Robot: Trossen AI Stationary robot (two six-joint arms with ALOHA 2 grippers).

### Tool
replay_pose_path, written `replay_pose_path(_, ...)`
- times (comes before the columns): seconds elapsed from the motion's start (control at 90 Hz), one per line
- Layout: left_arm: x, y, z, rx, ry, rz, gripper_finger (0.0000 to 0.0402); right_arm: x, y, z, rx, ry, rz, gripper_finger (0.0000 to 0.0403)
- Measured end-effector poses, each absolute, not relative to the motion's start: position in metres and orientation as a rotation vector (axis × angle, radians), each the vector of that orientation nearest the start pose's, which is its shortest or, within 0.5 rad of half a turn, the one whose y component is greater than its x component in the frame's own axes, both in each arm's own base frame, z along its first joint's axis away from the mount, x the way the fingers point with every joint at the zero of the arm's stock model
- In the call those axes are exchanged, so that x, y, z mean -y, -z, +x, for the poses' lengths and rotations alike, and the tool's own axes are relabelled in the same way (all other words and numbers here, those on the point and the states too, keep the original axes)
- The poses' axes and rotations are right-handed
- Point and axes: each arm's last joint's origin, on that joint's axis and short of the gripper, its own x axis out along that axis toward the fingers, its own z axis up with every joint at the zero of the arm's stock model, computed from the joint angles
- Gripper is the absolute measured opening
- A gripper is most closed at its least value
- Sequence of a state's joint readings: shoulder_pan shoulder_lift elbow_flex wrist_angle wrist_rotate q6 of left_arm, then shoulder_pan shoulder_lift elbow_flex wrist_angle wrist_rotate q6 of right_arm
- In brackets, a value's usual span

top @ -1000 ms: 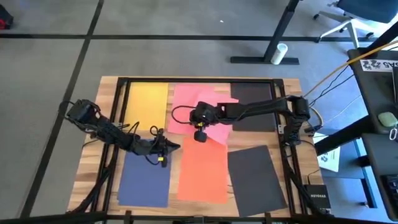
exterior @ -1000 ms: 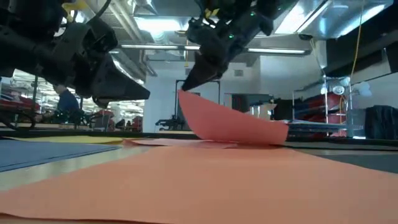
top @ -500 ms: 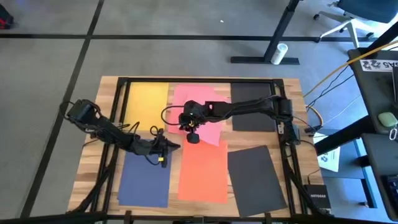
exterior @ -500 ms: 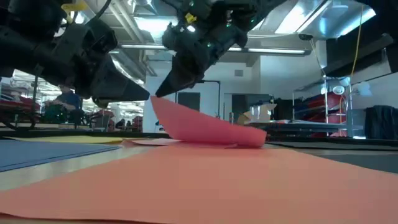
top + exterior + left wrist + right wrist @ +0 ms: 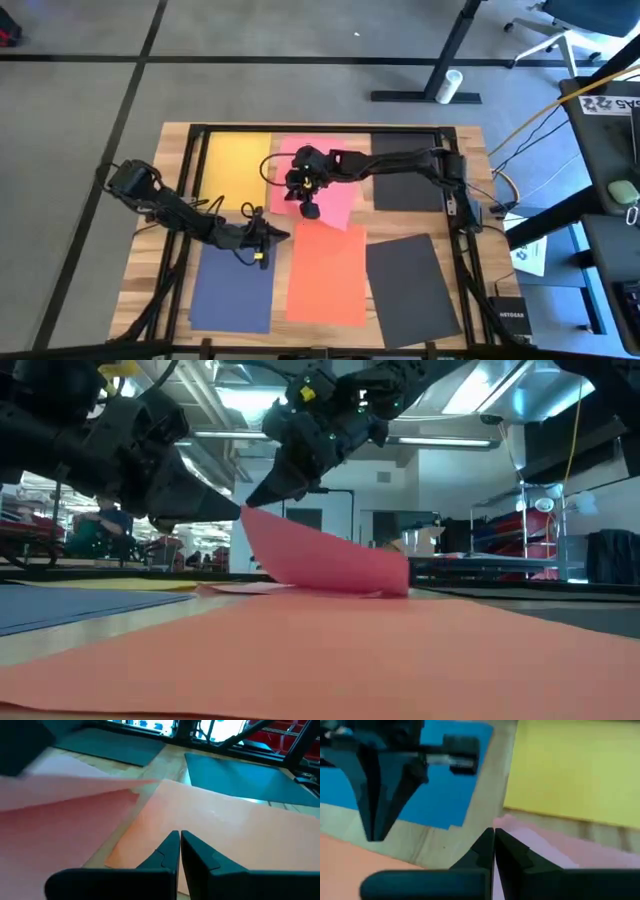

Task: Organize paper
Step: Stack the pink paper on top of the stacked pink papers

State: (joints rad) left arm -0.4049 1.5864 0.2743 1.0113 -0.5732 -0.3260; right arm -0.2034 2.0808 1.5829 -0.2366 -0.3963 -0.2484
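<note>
The coloured paper lies spread on the wooden table: a yellow sheet (image 5: 235, 165), pink sheets (image 5: 335, 180), a navy blue sheet (image 5: 233, 288), an orange sheet (image 5: 328, 275) and two black sheets (image 5: 405, 180) (image 5: 412, 288). My right gripper (image 5: 304, 210) (image 5: 247, 508) is shut on the upper pink sheet (image 5: 330, 560), at mid-table. My left gripper (image 5: 278, 236) (image 5: 179, 840) is shut and empty. It hovers by the orange sheet's left edge, just near of the right gripper. My right gripper pinches the upper pink sheet at its near-left corner (image 5: 256, 522) (image 5: 515, 834) between its two fingers. The fingers slant down from the far right. That corner is lifted clear; the sheet curves down from it, and its far part (image 5: 395, 582) rests on the table.
A dark metal frame (image 5: 320, 128) runs around the tabletop. Bare wood shows in strips between the sheets, such as between yellow and navy (image 5: 225, 222). Desks, a chair and cables stand beyond the table's right edge.
My right gripper has gone toward the table's left edge and a little toward the far edge, staying shut. It has dragged the pink sheet with it. The sheet's held corner stays raised, and the sheet now lies squarer over the pink one beneath it.
</note>
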Motion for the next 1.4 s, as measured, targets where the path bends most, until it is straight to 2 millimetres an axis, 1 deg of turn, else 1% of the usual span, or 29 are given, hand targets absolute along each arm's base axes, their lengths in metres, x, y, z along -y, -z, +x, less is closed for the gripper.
replay_pose_path(0.078, 0.077, -0.118, 0.22, -0.238, -0.208, -0.179, 0.0, 0.088, -0.209, 0.455, -0.658, -0.289, -0.021, 0.0)
replay_pose_path(0.244, 0.077, -0.118, 0.22, -0.241, -0.207, -0.169, 0.0, 0.094, -0.211, 0.455, -0.628, -0.325, -0.041, 0.0)
replay_pose_path(0.5, 0.077, -0.118, 0.22, -0.242, -0.207, -0.164, 0.0, 0.087, -0.214, 0.456, -0.573, -0.447, -0.035, 0.0)
replay_pose_path(0.644, 0.077, -0.118, 0.22, -0.242, -0.207, -0.16, 0.0, 0.085, -0.214, 0.456, -0.567, -0.474, -0.026, 0.0)
replay_pose_path(0.767, 0.077, -0.118, 0.22, -0.242, -0.207, -0.16, 0.0, 0.086, -0.209, 0.457, -0.571, -0.48, -0.025, 0.0)
replay_pose_path(0.933, 0.077, -0.118, 0.22, -0.244, -0.207, -0.16, 0.0, 0.089, -0.19, 0.462, -0.609, -0.441, -0.035, 0.0)
replay_pose_path(1.033, 0.077, -0.118, 0.22, -0.247, -0.208, -0.158, 0.0, 0.089, -0.185, 0.463, -0.616, -0.438, -0.046, 0.0)
replay_pose_path(1.211, 0.076, -0.117, 0.22, -0.25, -0.211, -0.156, 0.0, 0.09, -0.177, 0.466, -0.619, -0.444, -0.068, 0.0)
replay_pose_path(1.4, 0.073, -0.106, 0.223, -0.277, -0.236, -0.168, 0.0, 0.09, -0.175, 0.468, -0.591, -0.452, -0.085, 0.0)
